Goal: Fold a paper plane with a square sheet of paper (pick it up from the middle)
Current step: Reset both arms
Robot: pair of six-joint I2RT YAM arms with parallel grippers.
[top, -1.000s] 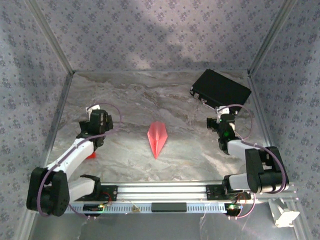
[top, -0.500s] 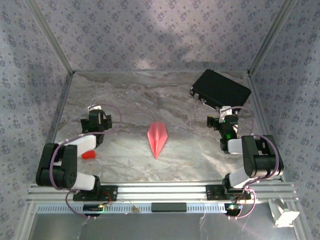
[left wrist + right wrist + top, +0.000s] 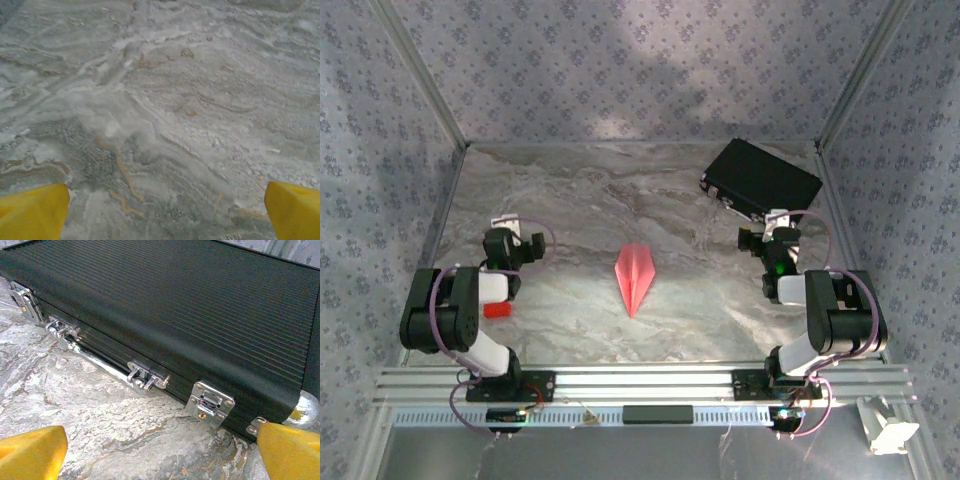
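table [image 3: 570, 200]: grey marble top | paper plane [image 3: 635, 275] centre, flat | black case [image 3: 762, 176] far right | red block [image 3: 498, 309] near left

pink paper plane [image 3: 634, 277], flat, mid-table, tip nearward

**Legible markings**

No text, label, brand, number or sign can be read in any view. No lettering can be made out on the black case [image 3: 190, 305] or on its metal latches [image 3: 210, 402]. The dark plate [image 3: 657, 414] on the rail [image 3: 640, 380] at the near edge is too small to be read.
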